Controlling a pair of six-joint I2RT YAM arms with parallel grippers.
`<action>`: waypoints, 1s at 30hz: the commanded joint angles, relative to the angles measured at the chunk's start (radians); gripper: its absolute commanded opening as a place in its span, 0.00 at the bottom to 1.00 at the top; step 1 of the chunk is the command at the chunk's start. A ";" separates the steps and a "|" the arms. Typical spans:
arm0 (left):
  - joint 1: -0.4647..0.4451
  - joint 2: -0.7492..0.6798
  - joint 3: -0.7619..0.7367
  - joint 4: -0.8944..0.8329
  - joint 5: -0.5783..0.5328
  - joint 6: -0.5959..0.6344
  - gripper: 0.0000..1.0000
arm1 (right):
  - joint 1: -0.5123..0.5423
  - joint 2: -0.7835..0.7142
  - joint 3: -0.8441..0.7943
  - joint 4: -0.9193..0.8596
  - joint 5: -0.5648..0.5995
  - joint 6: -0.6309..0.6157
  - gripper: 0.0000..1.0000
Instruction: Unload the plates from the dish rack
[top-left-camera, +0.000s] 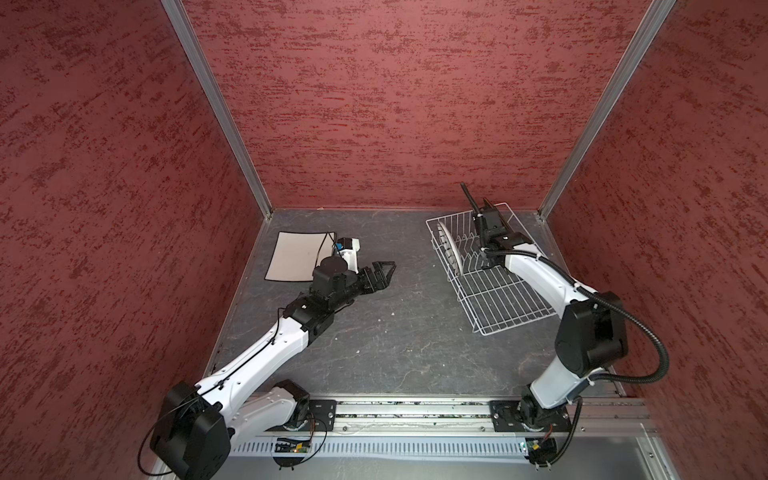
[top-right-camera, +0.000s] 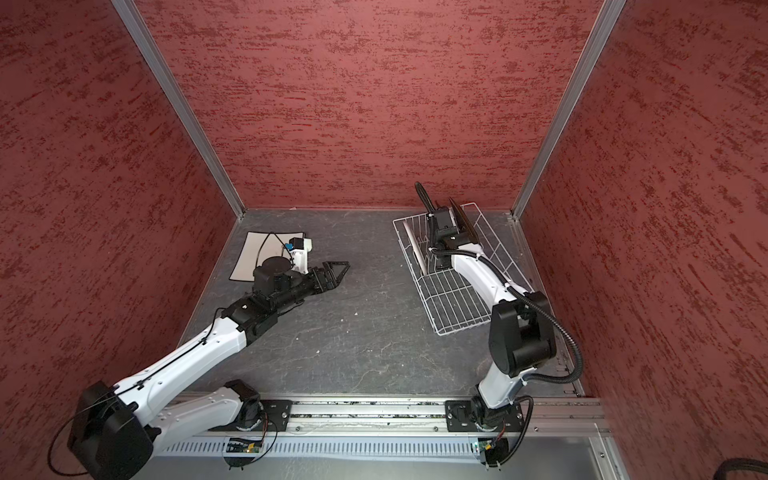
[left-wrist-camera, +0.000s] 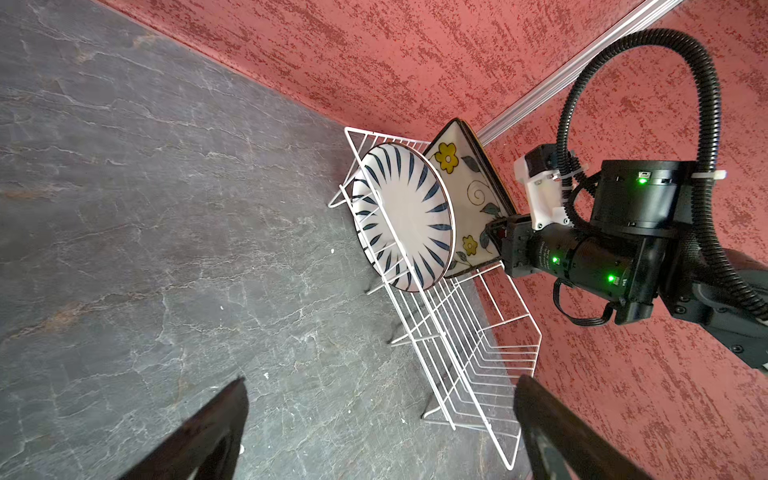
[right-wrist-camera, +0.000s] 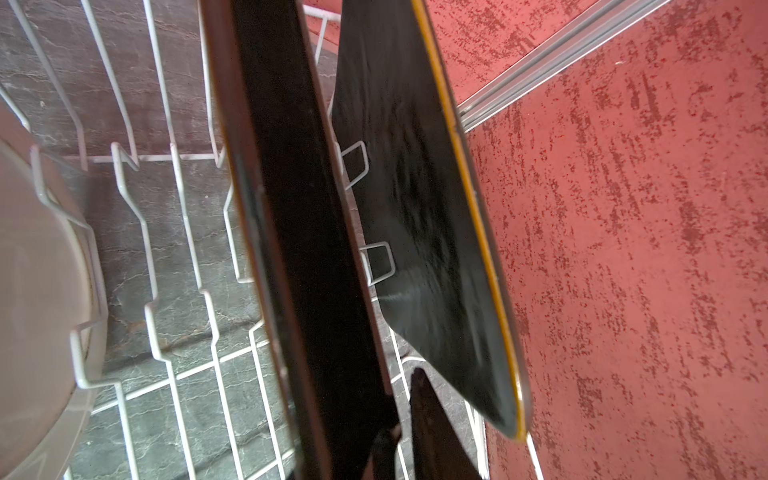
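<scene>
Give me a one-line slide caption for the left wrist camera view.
Right pincer at the edge of the floral plate, next to the striped round plate; both stand in the dish rack.

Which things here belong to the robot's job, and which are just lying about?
Part of the job: white wire dish rack; round white plate with dark streaks; floral cream square plate; black square plate; plain cream square plate on the table.
Just lying about: small white specks on the table.

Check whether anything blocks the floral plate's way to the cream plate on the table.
The round streaked plate stands right beside the floral plate on that side, and the open left claw is between the rack and the cream plate. Lifting straight up probably clears both.
</scene>
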 joint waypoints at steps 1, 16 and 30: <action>0.005 -0.013 -0.004 0.009 0.009 0.011 0.99 | -0.005 -0.001 -0.009 -0.001 0.011 -0.011 0.23; 0.005 -0.011 -0.001 0.002 0.011 0.012 0.99 | -0.006 0.000 -0.005 -0.003 0.002 -0.010 0.17; 0.006 -0.004 0.004 0.000 0.013 0.010 1.00 | -0.005 0.001 -0.005 -0.005 0.007 -0.010 0.16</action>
